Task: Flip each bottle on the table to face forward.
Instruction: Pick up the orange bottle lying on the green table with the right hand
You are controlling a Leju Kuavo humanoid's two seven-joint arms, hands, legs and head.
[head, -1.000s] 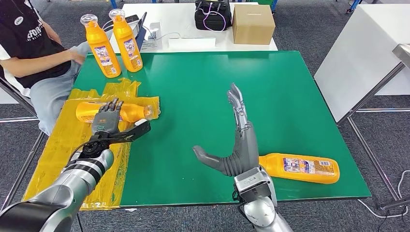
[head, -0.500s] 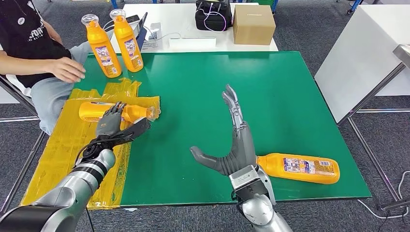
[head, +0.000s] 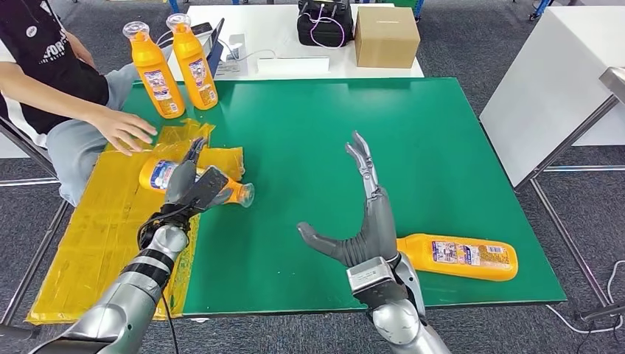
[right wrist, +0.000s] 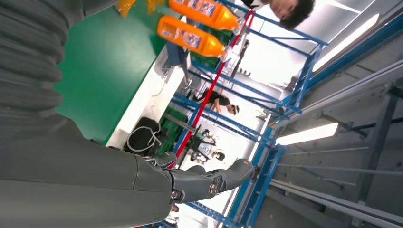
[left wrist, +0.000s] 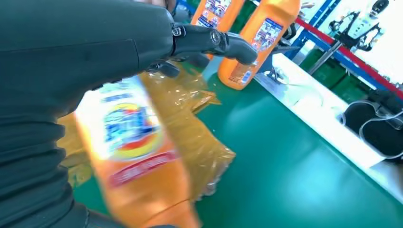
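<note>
Bottle [head: 193,180] by left hand [head: 193,186], label up.

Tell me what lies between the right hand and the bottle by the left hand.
Bare green table top in the head view, between the right hand and that bottle.

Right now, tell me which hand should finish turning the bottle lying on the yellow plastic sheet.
Left. The left hand is already by that bottle over the yellow plastic sheet. The right hand is open and raised near the other lying bottle, well across the green table.
</note>
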